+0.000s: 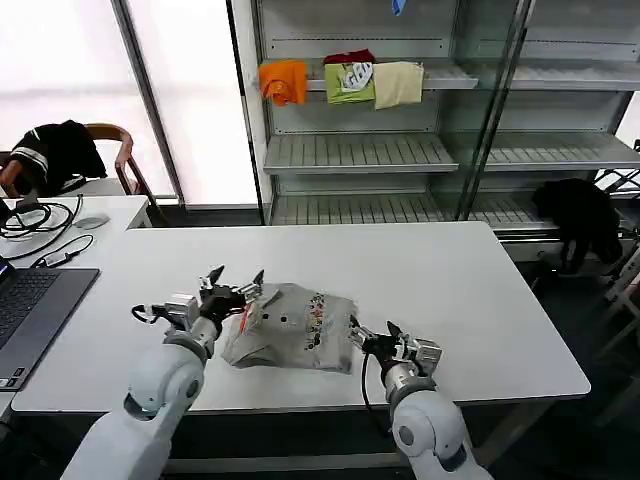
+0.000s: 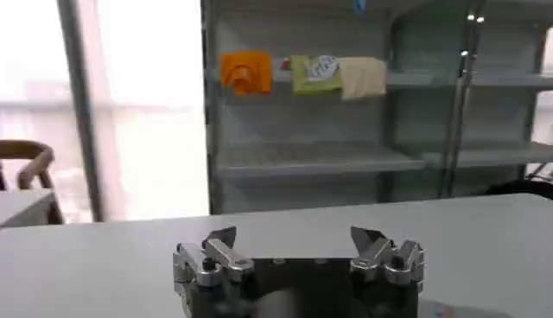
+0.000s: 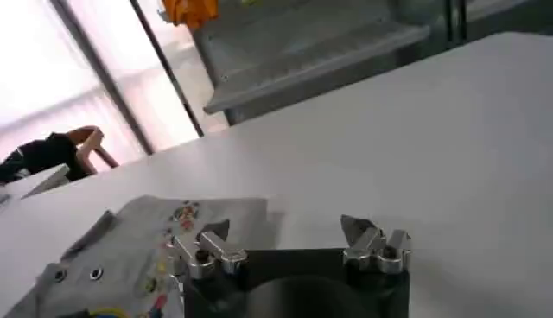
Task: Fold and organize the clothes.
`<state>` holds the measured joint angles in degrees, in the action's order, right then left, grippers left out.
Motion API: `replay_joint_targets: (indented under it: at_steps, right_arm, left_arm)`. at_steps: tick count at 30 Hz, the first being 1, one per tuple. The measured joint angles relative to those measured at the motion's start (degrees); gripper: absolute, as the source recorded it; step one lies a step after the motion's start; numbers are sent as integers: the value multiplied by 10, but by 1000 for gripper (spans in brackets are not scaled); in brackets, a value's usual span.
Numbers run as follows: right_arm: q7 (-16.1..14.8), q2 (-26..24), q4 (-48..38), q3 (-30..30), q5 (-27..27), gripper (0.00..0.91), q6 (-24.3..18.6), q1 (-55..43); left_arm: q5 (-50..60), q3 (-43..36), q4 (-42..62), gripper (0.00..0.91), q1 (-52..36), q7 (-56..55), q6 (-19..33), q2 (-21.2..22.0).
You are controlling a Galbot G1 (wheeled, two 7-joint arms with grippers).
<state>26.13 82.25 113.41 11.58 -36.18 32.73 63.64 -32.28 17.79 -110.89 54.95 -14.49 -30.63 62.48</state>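
A light grey shirt [image 1: 290,325] lies folded in a rough bundle on the white table [image 1: 460,290], its multicoloured print facing up and a bit of orange at its left edge. My left gripper [image 1: 236,279] hovers open just above the bundle's left end, nothing between its fingers [image 2: 220,239]. At the bundle's right end my right gripper [image 1: 372,332] is open too, close to the cloth. In the right wrist view the shirt [image 3: 147,251] lies beside one of the fingers [image 3: 212,233], with two metal snaps showing on it.
A laptop [image 1: 30,305], cables and a mouse [image 1: 90,221] sit at the table's left end. Behind stands a shelf unit [image 1: 360,150] holding orange, green and cream cloths. Black garments hang on a chair [image 1: 60,150] at far left and at the right [image 1: 580,215].
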Motion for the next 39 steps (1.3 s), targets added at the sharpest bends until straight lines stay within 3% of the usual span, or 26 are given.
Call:
replay_joint_targets:
  at_steps: [2, 5, 7, 8, 9, 10, 13, 15, 16, 27, 39]
  right_arm:
    - [8, 4, -6, -9, -5, 746, 1, -6]
    - [21, 6, -13, -22, -10, 725, 2, -11]
    - [29, 8, -18, -31, -12, 645, 2, -13]
    - [32, 9, -20, -35, -12, 504, 2, -14]
    - [36, 10, -23, -39, -12, 443, 3, -14]
    - [38, 11, -25, -42, -12, 322, 3, -14]
    - [42, 12, -29, -51, -11, 212, 3, -14]
    - [43, 12, -31, -56, -10, 191, 3, -13]
    - [43, 12, -32, -58, -10, 0, 3, -13]
    - [39, 5, -35, -66, -1, 0, 5, -22]
    - [15, -54, -51, -49, -10, 0, 6, -61]
  left_arm:
    - [1, 15, -1, 907, 7, 0, 0, -6]
    - [3, 34, -5, 907, 16, 0, 0, -12]
    - [4, 45, -7, 907, 23, 0, 1, -14]
    - [4, 50, -8, 907, 26, 0, 1, -14]
    - [4, 54, -9, 907, 29, 0, 1, -15]
    - [4, 57, -9, 907, 32, 0, 1, -15]
    - [5, 66, -11, 907, 39, 0, 2, -17]
    - [5, 70, -11, 907, 43, 1, 2, -18]
    - [5, 72, -11, 907, 45, 2, 2, -18]
    - [4, 83, -12, 907, 60, 2, 4, -20]
    - [5, 85, -15, 907, 64, 0, 3, -13]
